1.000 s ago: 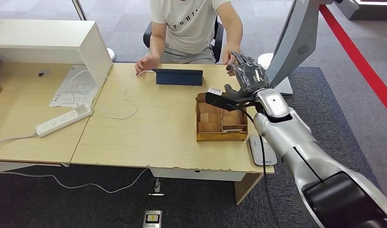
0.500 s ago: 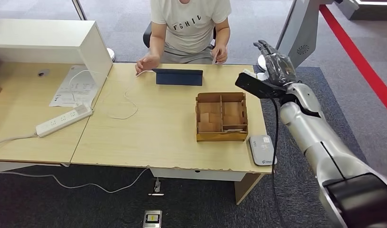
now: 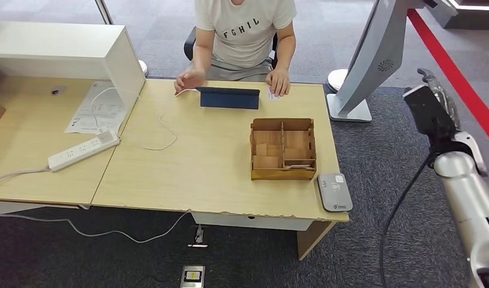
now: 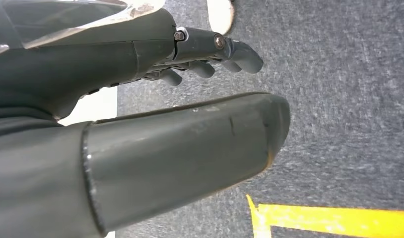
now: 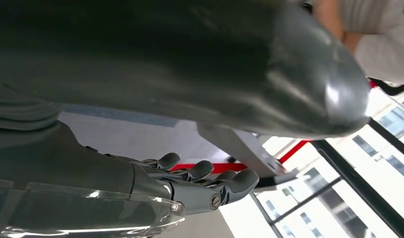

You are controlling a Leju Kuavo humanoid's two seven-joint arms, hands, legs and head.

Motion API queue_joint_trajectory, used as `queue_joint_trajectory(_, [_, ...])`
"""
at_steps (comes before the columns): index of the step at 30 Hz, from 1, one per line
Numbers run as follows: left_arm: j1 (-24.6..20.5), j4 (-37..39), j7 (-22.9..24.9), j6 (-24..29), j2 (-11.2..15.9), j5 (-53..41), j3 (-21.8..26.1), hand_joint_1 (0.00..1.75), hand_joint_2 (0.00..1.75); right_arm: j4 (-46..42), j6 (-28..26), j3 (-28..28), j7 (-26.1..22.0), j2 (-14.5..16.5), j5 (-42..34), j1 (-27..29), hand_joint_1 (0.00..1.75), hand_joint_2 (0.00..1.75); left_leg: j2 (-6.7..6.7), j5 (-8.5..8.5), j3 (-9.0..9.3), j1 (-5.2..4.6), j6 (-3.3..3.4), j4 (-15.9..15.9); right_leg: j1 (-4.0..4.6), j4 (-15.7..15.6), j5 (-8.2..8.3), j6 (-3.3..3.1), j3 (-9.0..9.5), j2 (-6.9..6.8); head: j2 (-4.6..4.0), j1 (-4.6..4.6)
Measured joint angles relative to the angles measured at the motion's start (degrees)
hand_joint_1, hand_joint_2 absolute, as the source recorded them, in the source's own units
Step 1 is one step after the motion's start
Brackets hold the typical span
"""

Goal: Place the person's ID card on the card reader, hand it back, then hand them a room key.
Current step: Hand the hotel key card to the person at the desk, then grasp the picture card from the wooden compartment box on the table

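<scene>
My right hand (image 3: 441, 96) is raised off the table's right side, over the grey carpet, with nothing in it. Its fingers (image 5: 209, 182) are stretched out and apart from the thumb (image 5: 249, 64). My left hand (image 4: 155, 124) hangs over the carpet, fingers (image 4: 224, 52) loosely extended and holding nothing. The person sits at the far edge with a hand (image 3: 279, 81) resting on a small white card (image 3: 270, 94). The grey card reader (image 3: 334, 192) lies on the table's near right corner. A wooden box (image 3: 283, 149) with compartments holds several cards.
A dark tablet (image 3: 228, 98) stands in front of the person. A grey kiosk stand (image 3: 374, 60) rises right of the table. A power strip (image 3: 83, 150) and white cable (image 3: 161, 135) lie to the left, beside a white cabinet (image 3: 68, 51).
My right arm has swung from the person's hand out to the right, off the table. The person's hand has come down to the table edge with a card.
</scene>
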Motion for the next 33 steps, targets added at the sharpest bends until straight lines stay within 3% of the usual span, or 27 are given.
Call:
queue_joint_trajectory(6, [-0.1, 0.0, 0.8, 2.1, 0.2, 0.9, 0.3, 0.00, 0.00, -16.3, 6.7, -5.0, 6.2, -12.0, -2.0, 15.2, 0.00, 0.00, 0.16, -0.11, -0.09, -0.12, 0.09, 0.0, -0.08, 0.0, 0.00, 0.01, -0.11, 0.15, 0.00, -0.03])
queue_joint_trajectory(10, [-0.4, 0.0, 0.1, 2.3, 0.3, 0.7, 0.5, 0.00, 0.00, -26.1, 6.2, -7.1, 11.8, -16.6, -4.4, 21.6, 0.00, 0.00, 0.20, -0.10, -0.08, -0.10, 0.08, 0.0, -0.07, 0.0, -0.01, 0.01, -0.12, 0.20, 0.00, -0.03])
queue_joint_trajectory(14, [-0.6, 0.0, -0.3, 2.0, 0.4, 0.5, 0.5, 0.00, 0.00, -35.3, 4.2, -7.3, 17.5, -18.4, -4.8, 26.5, 0.00, 0.00, 0.21, -0.08, -0.09, -0.08, 0.04, -0.1, -0.05, 0.1, -0.01, 0.00, -0.11, 0.20, 0.00, -0.02])
queue_joint_trajectory(19, [-1.1, 0.0, -0.4, 2.3, 0.2, 0.5, 0.5, 0.00, 0.00, -43.8, 1.7, -4.5, 21.2, -16.4, -0.1, 28.4, 0.00, 0.00, 0.21, -0.04, -0.09, -0.07, 0.01, -0.1, -0.04, 0.2, -0.01, -0.01, -0.09, 0.18, 0.00, -0.02])
queue_joint_trajectory(23, [-1.4, 0.0, -0.1, 2.6, -0.2, 0.4, 0.5, 0.00, 0.00, -46.0, 0.4, 0.2, 21.9, -11.9, 5.8, 27.0, 0.00, 1.75, 0.24, 0.01, -0.08, -0.06, -0.01, -0.1, -0.04, 0.2, -0.01, -0.02, -0.09, 0.19, 0.00, -0.02])
queue_joint_trajectory(33, [-1.8, 0.0, 0.4, 2.1, -0.4, -0.5, 0.5, 0.00, 0.00, -38.0, -6.6, 11.3, 18.5, 0.3, 13.0, 21.7, 0.00, 1.75, 0.22, 0.03, -0.13, -0.05, -0.03, -0.1, -0.03, 0.2, -0.02, -0.03, -0.15, 0.17, 0.00, -0.02])
